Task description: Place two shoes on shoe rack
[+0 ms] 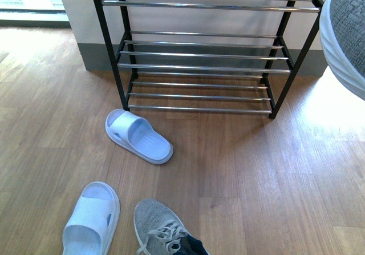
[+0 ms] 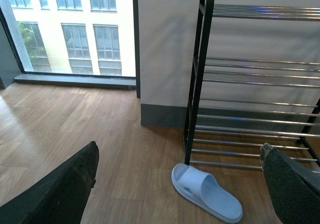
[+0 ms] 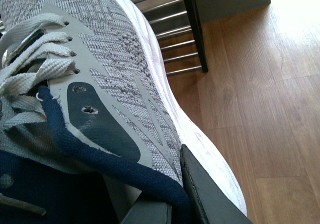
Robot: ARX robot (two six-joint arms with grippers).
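Observation:
My right gripper (image 3: 165, 196) is shut on a grey sneaker (image 3: 125, 83), one finger outside its white-soled side and the other inside the navy collar. In the front view that lifted grey sneaker (image 1: 345, 35) hangs at the right edge, level with the upper shelves of the shoe rack (image 1: 205, 55). A second grey sneaker (image 1: 162, 229) lies on the floor at the bottom. Two pale blue slides rest on the floor: one slide (image 1: 138, 136) by the rack's left foot, the other slide (image 1: 91, 219) at lower left. My left gripper (image 2: 180, 186) is open and held back from the rack, pointing level, holding nothing.
The shoe rack (image 2: 250, 83) stands against a pale wall with a grey skirting board (image 1: 97, 55). A floor-length window (image 2: 70, 28) lies left of it. Wooden floor (image 1: 239, 169) stretches in front of the rack. The rack's shelves carry no shoes in view.

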